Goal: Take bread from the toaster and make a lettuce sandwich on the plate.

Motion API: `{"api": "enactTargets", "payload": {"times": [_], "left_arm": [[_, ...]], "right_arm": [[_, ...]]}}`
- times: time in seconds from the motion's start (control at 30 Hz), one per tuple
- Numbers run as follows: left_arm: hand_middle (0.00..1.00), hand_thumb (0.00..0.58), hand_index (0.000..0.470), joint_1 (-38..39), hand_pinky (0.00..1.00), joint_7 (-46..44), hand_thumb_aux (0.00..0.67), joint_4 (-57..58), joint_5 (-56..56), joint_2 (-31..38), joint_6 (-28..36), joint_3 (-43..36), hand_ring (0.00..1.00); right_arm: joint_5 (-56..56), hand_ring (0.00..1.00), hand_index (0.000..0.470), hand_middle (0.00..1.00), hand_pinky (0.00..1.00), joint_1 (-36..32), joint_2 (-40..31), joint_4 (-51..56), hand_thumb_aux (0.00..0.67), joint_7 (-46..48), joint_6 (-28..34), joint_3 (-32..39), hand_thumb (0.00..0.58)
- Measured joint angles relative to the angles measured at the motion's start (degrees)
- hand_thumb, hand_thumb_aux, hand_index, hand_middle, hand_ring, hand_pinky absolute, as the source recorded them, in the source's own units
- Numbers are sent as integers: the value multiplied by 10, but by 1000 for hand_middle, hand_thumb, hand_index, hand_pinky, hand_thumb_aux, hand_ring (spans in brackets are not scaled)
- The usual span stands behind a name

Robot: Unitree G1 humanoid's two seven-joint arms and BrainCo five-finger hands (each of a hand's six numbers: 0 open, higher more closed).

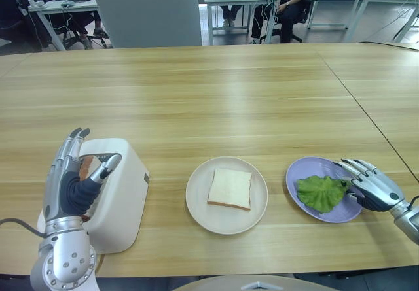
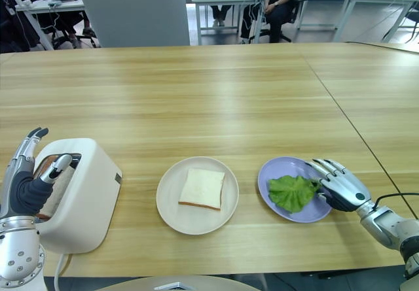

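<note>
The lettuce leaf (image 1: pixel 321 193), light, limp and easily torn, lies on the purple plate (image 1: pixel 314 167) on the worktop (image 1: pixel 229 95); pinch it gently at its right edge, where the right hand (image 1: pixel 373 188) rests, though whether that hand has closed on it cannot be determined.

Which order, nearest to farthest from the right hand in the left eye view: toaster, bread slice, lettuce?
1. lettuce, on the purple plate, at the right hand.
2. bread slice, on the cream plate, middle.
3. toaster, far left.
</note>
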Motion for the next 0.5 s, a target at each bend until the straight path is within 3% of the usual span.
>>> {"api": "enactTargets", "payload": {"times": [0.5], "left_arm": [[0,0,0,-5,0,6,0,22,0,1,-8,-9,0]], "right_arm": [[43,0,460,0,0,1,-7,-20,670,-3,-20,-6,580]]}}
